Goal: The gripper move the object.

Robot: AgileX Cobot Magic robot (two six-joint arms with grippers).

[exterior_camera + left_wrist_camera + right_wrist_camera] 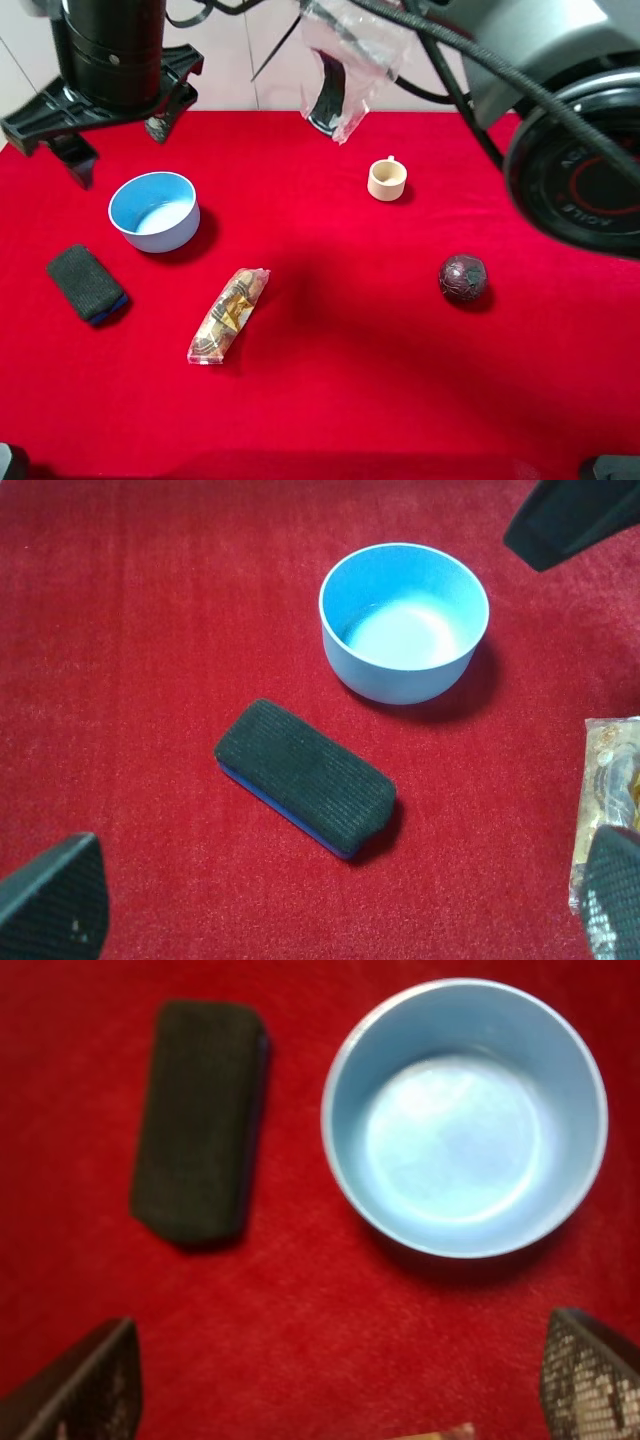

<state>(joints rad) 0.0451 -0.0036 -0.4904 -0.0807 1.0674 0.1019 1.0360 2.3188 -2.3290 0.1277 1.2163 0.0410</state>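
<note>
Left gripper (330,895) is spread wide and empty. Right gripper (335,1385) is likewise splayed, holding nothing. Both are clear of the light blue bowl (154,210), which sits upright near the table's (330,400) left edge, toward the far corner. A black eraser (86,284) lies nearer the left edge, not touching it. Bare red cloth runs along the near edge.

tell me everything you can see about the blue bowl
The bowl is round and looks like light blue plastic, with a brighter blue, glossy inside that is empty. It stands upright on the red cloth, toward the left of the high view. A black pad and a snack packet lie nearby, both apart from it. Nothing but the cloth touches it.
</note>
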